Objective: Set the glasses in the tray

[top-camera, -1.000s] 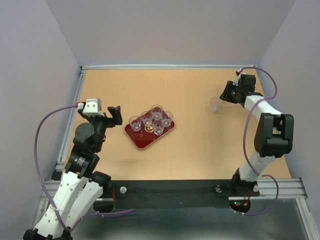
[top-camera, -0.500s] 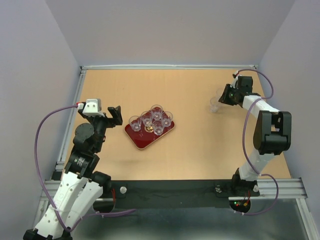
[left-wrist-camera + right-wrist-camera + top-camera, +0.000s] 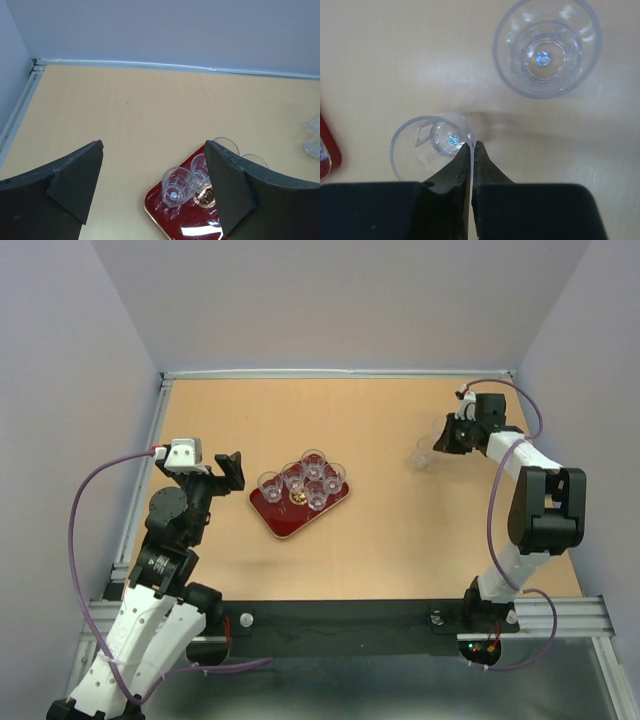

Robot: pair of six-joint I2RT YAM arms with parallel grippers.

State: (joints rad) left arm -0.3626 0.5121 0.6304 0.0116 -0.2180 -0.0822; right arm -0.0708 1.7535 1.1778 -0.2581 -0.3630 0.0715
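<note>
The left gripper (image 3: 154, 150) has its jaws spread wide with nothing between them, hanging just left of the tray (image 3: 280, 520) and pointed toward the back wall. The tray lies left of the table's (image 3: 380, 540) middle, and five glasses (image 3: 317, 492) stand clustered on its far half, leaving the near corner bare. Well to the right, the right gripper (image 3: 474, 145) has its jaws closed on the thin wall of a sixth glass (image 3: 427, 145), one finger inside the rim and one outside. This glass looks tipped in the wrist view, and I cannot tell whether its base is on the table. One more loose glass (image 3: 547, 47) stands upright just beside it.

The step in hand is probably carrying the sixth glass to the tray. A rim pinch lets a glass swing, so lift straight up clear of the loose glass, travel slowly, aim for the bare near corner, and release only once the base sits flat.
</note>
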